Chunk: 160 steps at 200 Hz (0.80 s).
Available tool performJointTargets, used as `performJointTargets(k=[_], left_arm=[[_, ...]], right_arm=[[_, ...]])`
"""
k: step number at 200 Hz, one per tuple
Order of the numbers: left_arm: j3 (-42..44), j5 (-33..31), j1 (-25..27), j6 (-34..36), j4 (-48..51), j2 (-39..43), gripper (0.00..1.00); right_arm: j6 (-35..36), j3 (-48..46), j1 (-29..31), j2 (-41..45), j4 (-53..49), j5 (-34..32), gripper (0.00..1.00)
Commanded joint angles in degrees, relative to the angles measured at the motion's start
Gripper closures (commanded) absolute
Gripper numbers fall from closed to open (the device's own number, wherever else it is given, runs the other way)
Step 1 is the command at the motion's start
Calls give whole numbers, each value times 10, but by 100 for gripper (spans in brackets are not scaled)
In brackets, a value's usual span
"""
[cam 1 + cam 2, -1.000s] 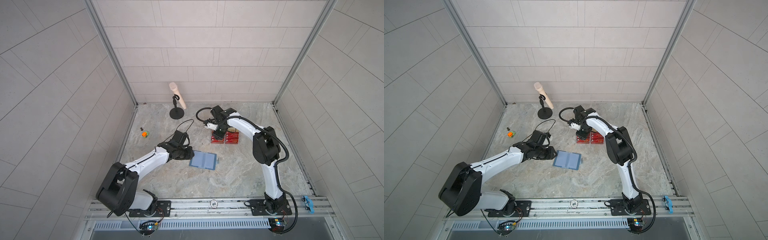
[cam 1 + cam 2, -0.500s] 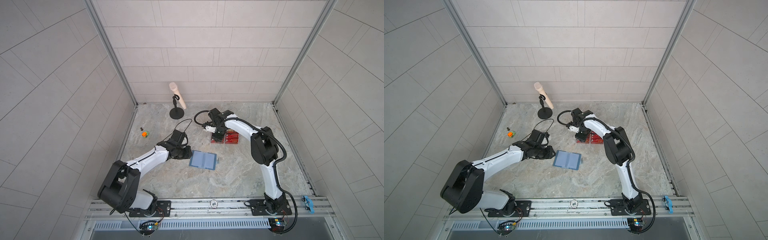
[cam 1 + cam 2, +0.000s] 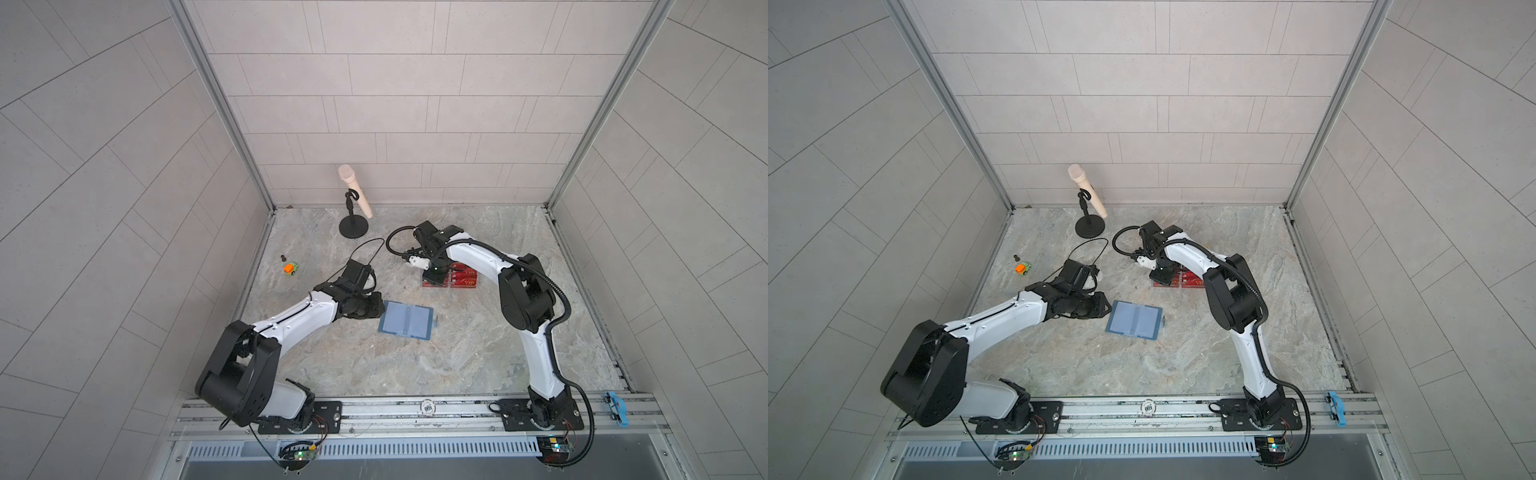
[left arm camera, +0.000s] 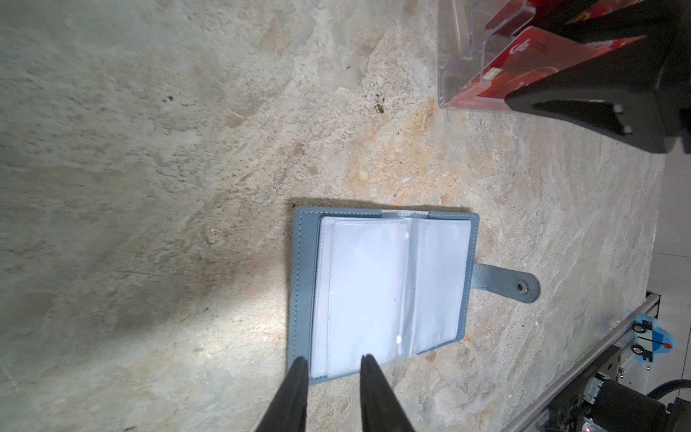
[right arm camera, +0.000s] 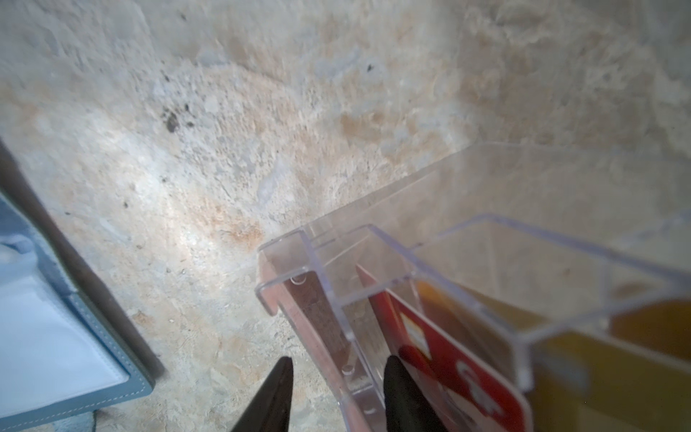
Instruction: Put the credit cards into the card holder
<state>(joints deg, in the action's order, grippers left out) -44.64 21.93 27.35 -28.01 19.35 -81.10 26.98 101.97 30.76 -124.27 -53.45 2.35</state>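
Left gripper (image 4: pixel 332 364) hangs at the left edge of the card holder (image 3: pixel 406 321) as both top views show it, its two black fingers (image 4: pixel 293 392) a little apart. One tip sits over the blue cover, the other over the clear sleeves (image 4: pixel 368 291), and nothing is pinched between them. Whether the tips touch the holder I cannot tell. The right gripper (image 5: pixel 338 368) is well beyond the card holder, on its far right side, with jaws apart and astride the end wall of a clear acrylic stand (image 4: pixel 454 74). One finger is outside the wall, the other inside a compartment, just beside a red card.

The marbled table (image 3: pixel 415 374) bears it all, and the card holder lies on it flat and open like a book, sleeves up. Its snap tab strap (image 4: pixel 508 286) is spread out from the side away from the left gripper. A pale microphone (image 3: pixel 354 191) leans in a black stand (image 3: pixel 353 227) far behind the card holder and a little left. The acrylic stand is nearer, behind and right of the holder and apart from it. The credit cards (image 3: pixel 464 282), red with gold VIP lettering, stand in its compartments; pale gold cards (image 5: pixel 598 377) show beside them in the right wrist view. A small orange and green toy car (image 3: pixel 291 269) lies well left of the card holder, with a tiny dark bit (image 3: pixel 284 257) just past it.
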Motion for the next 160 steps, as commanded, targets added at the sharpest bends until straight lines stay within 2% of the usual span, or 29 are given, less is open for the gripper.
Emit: performJointTargets(k=[1, 33, 63, 128, 135, 160], left_arm=[[-10, 2, -1, 9, 10, -1, 70], [-24, 7, -1, 20, 29, -14, 70], [-26, 8, -2, 23, 35, -15, 70], [-37, 7, -2, 28, 50, -17, 70], [-38, 8, -1, 27, 51, -19, 70], [-40, 9, -2, 27, 54, -20, 69]], right_arm=[[13, -2, 6, 22, -13, -5, 59], [19, -9, 11, 25, -3, -9, 63], [16, 0, 12, 21, -12, -5, 77], [21, 1, 14, 21, -22, -12, 77], [24, 1, 13, 22, -22, -8, 81], [26, 5, 15, 23, -27, -9, 81]])
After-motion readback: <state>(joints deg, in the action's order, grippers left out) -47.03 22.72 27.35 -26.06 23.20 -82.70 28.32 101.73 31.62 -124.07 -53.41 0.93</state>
